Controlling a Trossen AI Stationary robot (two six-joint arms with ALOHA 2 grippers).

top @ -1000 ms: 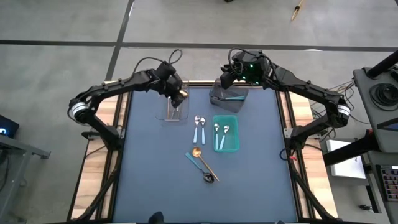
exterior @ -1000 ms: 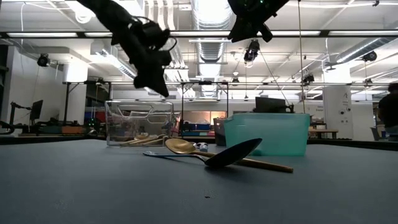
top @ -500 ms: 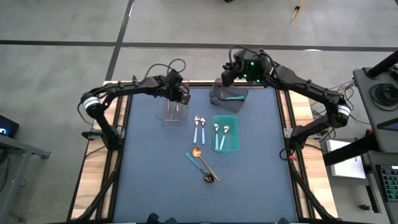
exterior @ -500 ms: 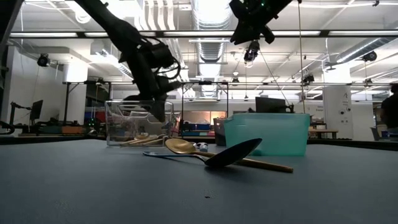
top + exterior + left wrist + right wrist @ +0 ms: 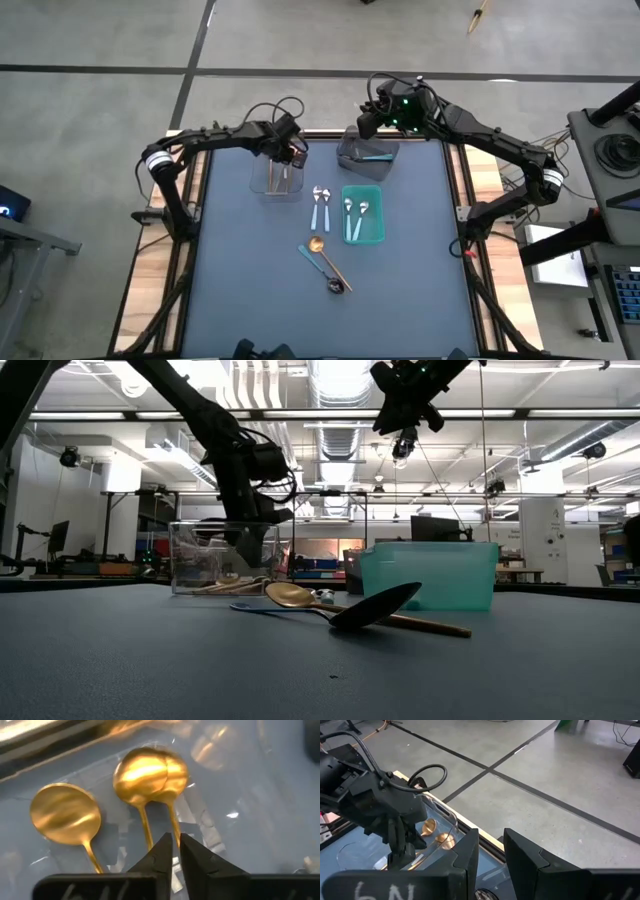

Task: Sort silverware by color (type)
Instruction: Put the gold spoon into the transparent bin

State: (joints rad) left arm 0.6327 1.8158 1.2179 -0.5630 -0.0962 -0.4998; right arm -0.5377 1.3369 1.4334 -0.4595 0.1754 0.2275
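**Left gripper down in the clear bin, over the gold spoons**

The left gripper (image 5: 290, 153) reaches into the clear bin (image 5: 268, 180) at the far left of the tabletop (image 5: 250, 270). In the left wrist view its jaws stand almost closed, with only a thin slit between the tips, and nothing is caught between them. Just past the tips lie gold spoons (image 5: 150, 770) on the bin's floor: two bowls overlapping, their handles running back toward the jaws, and a third gold spoon (image 5: 65, 812) beside them. From the low view the gripper's end sits inside the bin's walls.

The right gripper (image 5: 368, 122) hangs high above the far edge of the tabletop, over the grey bin (image 5: 352, 158), which holds a teal-handled spoon (image 5: 377, 156). Its jaws stand partly apart and hold nothing.

Right of the clear bin, two light-blue-handled spoons (image 5: 320, 205) with silver bowls lie side by side on the bare tabletop. Just right of them stands the teal bin (image 5: 378, 215), with two more blue-handled spoons (image 5: 355, 215) inside.

Nearer, around the middle of the tabletop, a gold spoon (image 5: 322, 252) and a dark-bowled spoon (image 5: 333, 284) with a teal handle lie crossed, touching each other. In the low view the dark bowl is propped up over the gold handle.
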